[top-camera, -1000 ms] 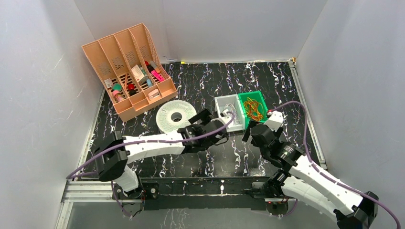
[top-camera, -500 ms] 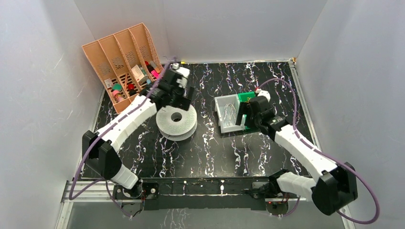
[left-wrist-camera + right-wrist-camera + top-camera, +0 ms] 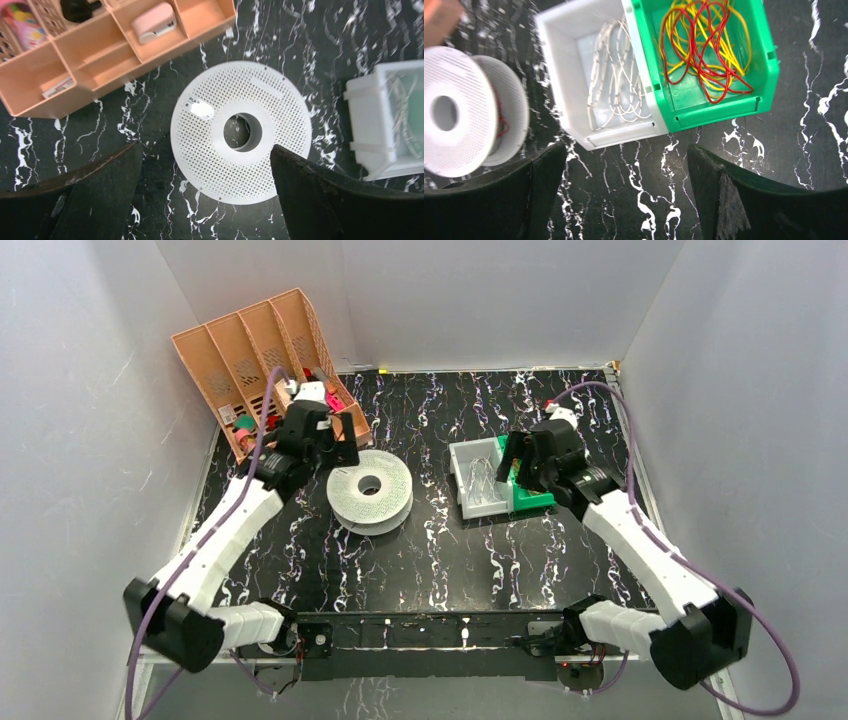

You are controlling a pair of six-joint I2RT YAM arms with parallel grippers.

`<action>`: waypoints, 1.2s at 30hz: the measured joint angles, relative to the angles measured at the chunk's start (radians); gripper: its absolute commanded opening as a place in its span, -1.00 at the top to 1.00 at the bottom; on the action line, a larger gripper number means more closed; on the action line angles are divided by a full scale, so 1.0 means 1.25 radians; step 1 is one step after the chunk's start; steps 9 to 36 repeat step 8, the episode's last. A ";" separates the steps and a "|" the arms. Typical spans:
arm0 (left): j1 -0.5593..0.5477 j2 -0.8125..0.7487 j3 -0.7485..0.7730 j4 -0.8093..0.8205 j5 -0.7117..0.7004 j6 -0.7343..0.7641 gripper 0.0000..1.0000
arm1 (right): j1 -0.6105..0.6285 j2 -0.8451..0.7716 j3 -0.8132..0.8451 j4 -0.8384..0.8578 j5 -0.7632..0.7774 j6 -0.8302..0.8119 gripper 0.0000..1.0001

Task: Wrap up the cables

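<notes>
Finding one: the cables point(image 3: 696, 56), thin red wire in loose loops, lie in the green bin point(image 3: 719, 112), tangled with yellow strands. Beside it, touching, stands a white bin point(image 3: 566, 75) holding pale wire. Neither red nor yellow wire is in my grasp.

Finding two: my right gripper point(image 3: 624, 150) hangs above the near edge of the two bins, fingers spread fully wide and empty. My left gripper point(image 3: 205, 150) hangs over the perforated white spool point(image 3: 240, 90), equally wide and empty. The peach organizer point(image 3: 100, 55) sits just beyond the spool on the black marbled table point(image 3: 310, 30).

Assessment: I judge the step in hand to be fetching the red wire for winding. To do it well, I should shift my right fingers over the green bin, come down on a red strand where it lies clear of the yellow, near the loop at the bin's front, close on that one strand only, and lift slowly so the tangle sheds. My left should be ready to steady the spool.

View comparison: the right wrist view alone shows the bin's contents plainly; from above, my right arm covers most of that bin. It also shows a trace of red between the spool's flanges, which the left wrist view, looking straight down on the top flange, cannot show.
</notes>
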 measured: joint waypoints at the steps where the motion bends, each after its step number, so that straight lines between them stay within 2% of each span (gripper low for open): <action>1: 0.000 -0.031 -0.012 0.011 -0.013 -0.004 -0.97 | 0.000 -0.026 -0.001 0.000 0.000 -0.002 -0.97; 8: 0.000 -0.173 -0.061 0.078 -0.040 -0.008 -0.97 | -0.001 -0.226 -0.005 0.009 -0.005 -0.032 -0.97; 36: 0.000 -0.173 -0.061 0.078 -0.040 -0.008 -0.97 | -0.001 -0.226 -0.005 0.009 -0.005 -0.032 -0.97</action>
